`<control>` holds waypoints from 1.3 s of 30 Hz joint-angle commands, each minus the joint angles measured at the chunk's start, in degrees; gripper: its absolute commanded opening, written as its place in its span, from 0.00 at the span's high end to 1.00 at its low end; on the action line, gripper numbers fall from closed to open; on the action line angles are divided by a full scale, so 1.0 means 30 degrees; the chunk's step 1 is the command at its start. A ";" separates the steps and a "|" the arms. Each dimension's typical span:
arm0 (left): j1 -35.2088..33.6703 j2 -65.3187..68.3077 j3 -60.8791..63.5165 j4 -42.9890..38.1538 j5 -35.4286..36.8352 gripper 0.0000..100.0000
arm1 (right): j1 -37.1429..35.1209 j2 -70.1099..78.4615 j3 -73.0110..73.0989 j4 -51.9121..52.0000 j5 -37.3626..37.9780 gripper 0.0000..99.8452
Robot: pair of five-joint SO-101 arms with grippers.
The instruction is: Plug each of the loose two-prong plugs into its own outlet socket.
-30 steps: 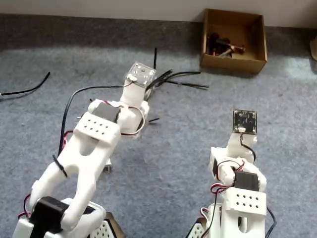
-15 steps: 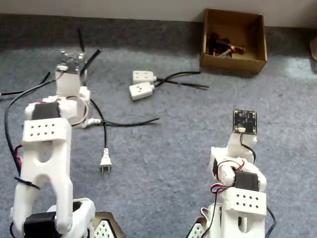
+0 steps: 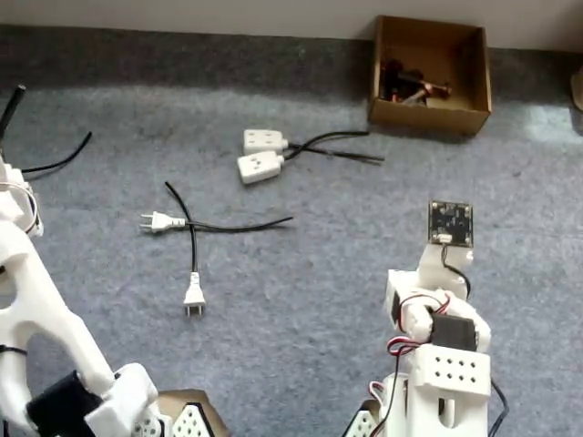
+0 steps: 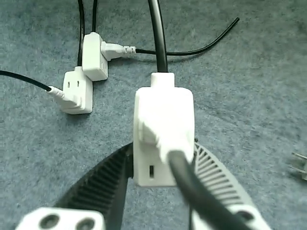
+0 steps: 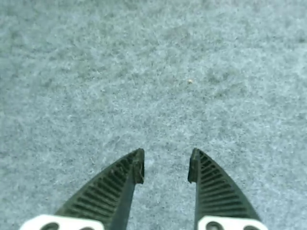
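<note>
Right gripper [image 5: 165, 165]: empty, jaws moderately apart, over bare carpet [image 3: 301, 364] by the near edge. Left gripper [image 4: 163, 160]: clamped on white socket block [image 4: 163, 120] at the carpet's left edge. Near plug [image 3: 193, 299] has prongs toward the near edge, second plug [image 3: 157, 221] prongs leftward. Both are closer to the left arm. Crossed cords may snag. Farther out: near socket [image 3: 260, 167] beside far socket [image 3: 264, 140]. Box [image 3: 428, 114] at the far edge.

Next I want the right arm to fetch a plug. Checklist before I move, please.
1. Left gripper holds the white socket block: ok, clamped.
2. Right gripper free: ok, open above bare carpet.
3. Far socket and near socket vacant: ok.
4. Left plug and near plug loose on the carpet: ok.
5. Plug cables untangled: not ok, they cross.
6. Held block's slot face unobstructed: cannot tell.
</note>
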 commanded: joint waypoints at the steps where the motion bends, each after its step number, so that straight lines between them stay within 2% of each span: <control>1: -0.1070 0.2330 -0.2535 -0.0440 -0.0147 1.00 | 0.0073 -0.0396 -0.0103 -0.0454 0.0234 0.85; 10: -0.3326 0.9480 -0.7897 -0.0440 -0.0147 0.99 | 0.0073 -0.0396 -0.0103 -0.0454 0.0234 0.85; 18: -0.3766 1.4081 -1.1209 -0.0410 -0.0147 0.99 | 0.0073 -0.0396 -0.0103 -0.0454 0.0234 0.85; 35: -0.4059 1.9473 -1.5839 -0.0322 -0.0059 0.99 | 0.0073 -0.0396 -0.0103 -0.0454 0.0234 0.85; 39: -0.4410 1.9326 -1.5927 -0.0322 -0.0029 0.91 | 0.0073 -0.0396 -0.0103 -0.0454 0.0234 0.85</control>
